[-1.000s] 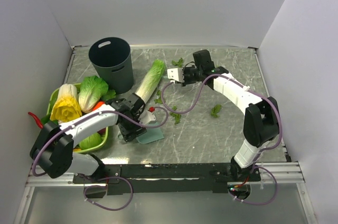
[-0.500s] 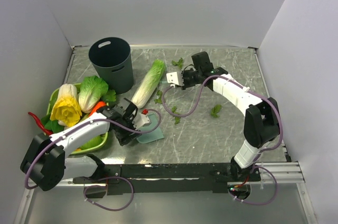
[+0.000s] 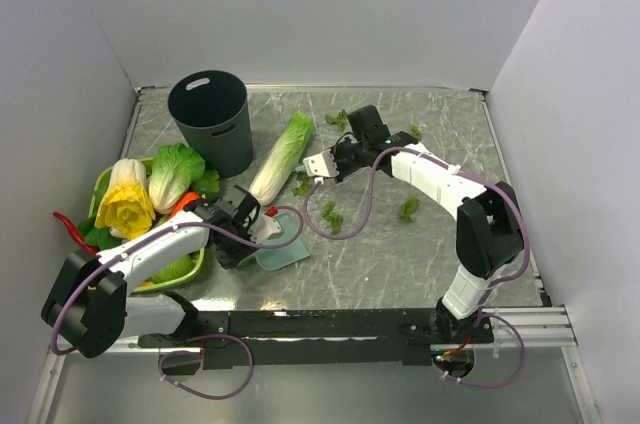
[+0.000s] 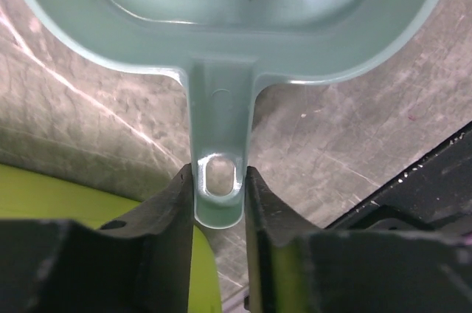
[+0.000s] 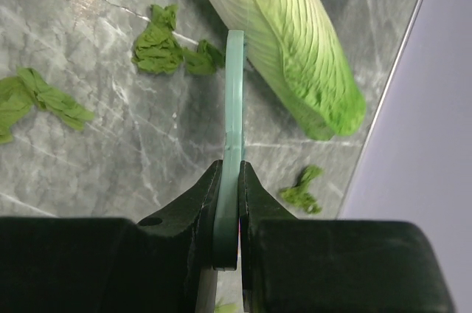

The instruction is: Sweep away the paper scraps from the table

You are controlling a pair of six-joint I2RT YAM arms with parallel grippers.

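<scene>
Several dark-green paper scraps lie on the grey marble table [image 3: 400,264]: one by the cabbage's near end [image 3: 300,185], a pair [image 3: 331,216], one at right [image 3: 409,209], and two at the back [image 3: 337,119]. My left gripper [image 3: 247,235] is shut on the handle of the teal dustpan [image 3: 283,237], which rests on the table; the handle [image 4: 219,143] sits between the jaws of the left gripper [image 4: 219,195]. My right gripper [image 3: 345,156] is shut on the teal brush, whose teal head [image 3: 319,164] hangs near the cabbage. In the right wrist view the right gripper [image 5: 228,180] clamps the brush handle [image 5: 234,106], with scraps [image 5: 158,51] just left of it.
A long pale-green cabbage [image 3: 283,154] lies in the middle, also in the right wrist view [image 5: 287,40]. A dark bin [image 3: 212,119] stands at back left. A lime-green tray [image 3: 194,266] with vegetables sits at left. White walls enclose the table.
My right gripper has carried the brush left and nearer, toward the cabbage's near end. My left arm has pulled back left, and the dustpan has shifted slightly.
</scene>
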